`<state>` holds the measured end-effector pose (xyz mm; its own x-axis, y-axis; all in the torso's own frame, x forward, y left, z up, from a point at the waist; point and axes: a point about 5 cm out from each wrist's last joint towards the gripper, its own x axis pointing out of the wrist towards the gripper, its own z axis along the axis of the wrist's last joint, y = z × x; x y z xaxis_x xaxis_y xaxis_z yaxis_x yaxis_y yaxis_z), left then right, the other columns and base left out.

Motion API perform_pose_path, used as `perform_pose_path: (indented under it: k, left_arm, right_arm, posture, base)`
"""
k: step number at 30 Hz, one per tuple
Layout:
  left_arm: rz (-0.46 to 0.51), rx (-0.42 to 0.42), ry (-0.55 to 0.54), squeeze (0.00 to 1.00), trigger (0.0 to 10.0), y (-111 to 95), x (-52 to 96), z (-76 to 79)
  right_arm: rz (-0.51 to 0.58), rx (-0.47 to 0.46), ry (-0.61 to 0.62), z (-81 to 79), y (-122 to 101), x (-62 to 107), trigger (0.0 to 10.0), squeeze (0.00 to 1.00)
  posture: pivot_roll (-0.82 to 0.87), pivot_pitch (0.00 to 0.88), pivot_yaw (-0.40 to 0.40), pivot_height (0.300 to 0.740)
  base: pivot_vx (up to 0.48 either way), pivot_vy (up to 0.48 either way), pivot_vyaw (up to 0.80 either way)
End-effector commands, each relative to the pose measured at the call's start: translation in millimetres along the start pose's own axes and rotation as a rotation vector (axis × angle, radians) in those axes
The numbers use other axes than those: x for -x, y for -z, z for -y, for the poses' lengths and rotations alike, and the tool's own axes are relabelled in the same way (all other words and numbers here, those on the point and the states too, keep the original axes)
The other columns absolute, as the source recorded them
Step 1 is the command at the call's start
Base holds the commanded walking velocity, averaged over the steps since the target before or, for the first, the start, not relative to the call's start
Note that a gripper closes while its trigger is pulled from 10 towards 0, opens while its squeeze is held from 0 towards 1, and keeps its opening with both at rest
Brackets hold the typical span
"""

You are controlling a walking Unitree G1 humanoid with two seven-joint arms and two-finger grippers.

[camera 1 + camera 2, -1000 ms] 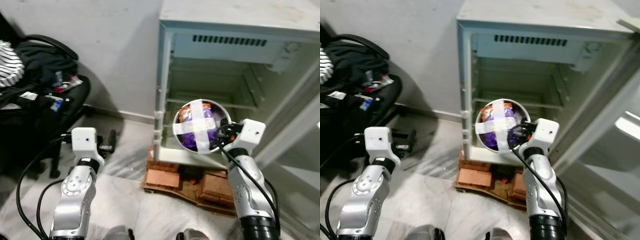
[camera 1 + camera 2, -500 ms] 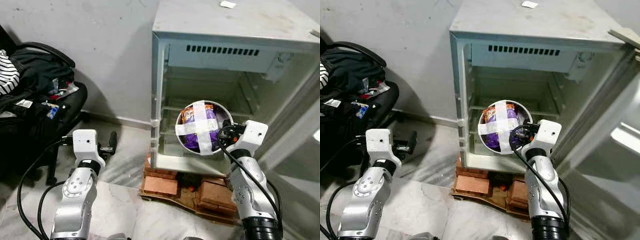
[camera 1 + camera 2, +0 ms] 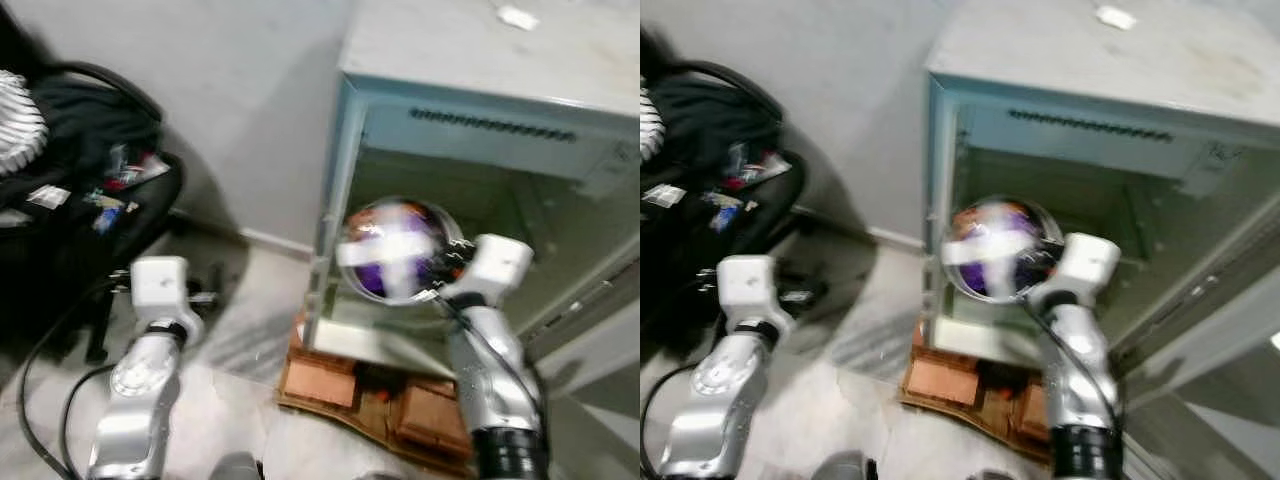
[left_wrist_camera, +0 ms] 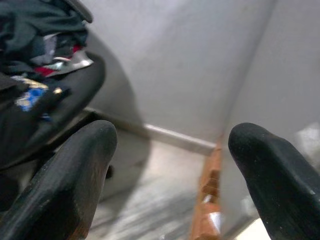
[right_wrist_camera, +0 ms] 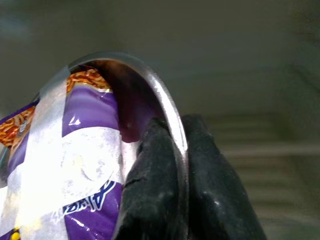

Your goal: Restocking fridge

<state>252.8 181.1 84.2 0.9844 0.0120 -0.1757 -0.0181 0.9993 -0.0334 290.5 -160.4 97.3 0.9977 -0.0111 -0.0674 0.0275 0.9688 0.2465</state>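
Note:
A steel bowl (image 3: 398,250) holding a purple snack packet taped over with a white cross hangs in front of the open fridge (image 3: 480,200). My right gripper (image 5: 172,150) is shut on the bowl's rim, one finger (image 5: 150,190) inside and one outside. The bowl sits level with the fridge's lower shelf opening. My left gripper (image 4: 170,165) is open with nothing between its fingers, held low at the left over the floor (image 3: 250,300). The head views are blurred.
The fridge stands on bricks (image 3: 330,370) and cardboard. Its door (image 3: 600,330) swings open at the right. A black office chair (image 3: 80,200) piled with clothes stands at the left. A grey wall (image 3: 230,100) runs behind.
The camera has shifted and blurred. The bowl in my right gripper has drawn slightly left and nearer the fridge opening. The left arm has moved sideways.

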Motion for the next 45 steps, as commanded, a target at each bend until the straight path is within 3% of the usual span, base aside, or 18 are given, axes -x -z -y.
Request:
perform_pose_path:
  k: [1, 18, 27, 37, 45]
  left_arm:
    - [0.029, 0.014, 0.035, 0.0, 10.0, -6.5, -1.1, 11.2]
    - [0.017, 0.016, 0.012, 0.0, 10.0, -8.5, 5.9, 8.4]
    - [0.0, 0.029, -0.019, 0.0, 10.0, -15.4, 31.0, 2.3]
    - [-0.062, 0.026, -0.059, 0.0, 10.0, -13.2, 60.0, -2.4]
    - [-0.083, 0.027, -0.079, 0.0, 10.0, -12.5, 73.2, -3.1]
  right_arm:
    - [0.009, 0.018, 0.043, 14.4, -2.9, 2.4, 10.0, 0.0]
    - [-0.016, 0.002, 0.044, 11.6, -0.4, -8.0, 10.0, 0.0]
    - [-0.052, -0.13, 0.123, 6.8, 0.5, -36.6, 10.0, 0.0]
    - [-0.11, -0.227, 0.174, -11.6, -0.9, -73.1, 10.0, 0.0]
    - [-0.159, -0.339, 0.229, -20.9, 1.5, -79.8, 10.0, 0.0]
  posture:
    - [0.02, 0.057, -0.018, 0.74]
    - [0.06, 0.087, -0.029, 0.74]
    - [0.14, 0.178, -0.044, 0.74]
    - [0.21, 0.257, -0.083, 0.74]
    - [0.25, 0.294, -0.108, 0.74]
  base:
    - [0.251, 0.0, 0.0]
    - [0.03, 0.0, 0.0]
    - [0.0, 0.0, 0.0]
    - [0.0, 0.0, 0.0]
    - [0.0, 0.0, 0.0]
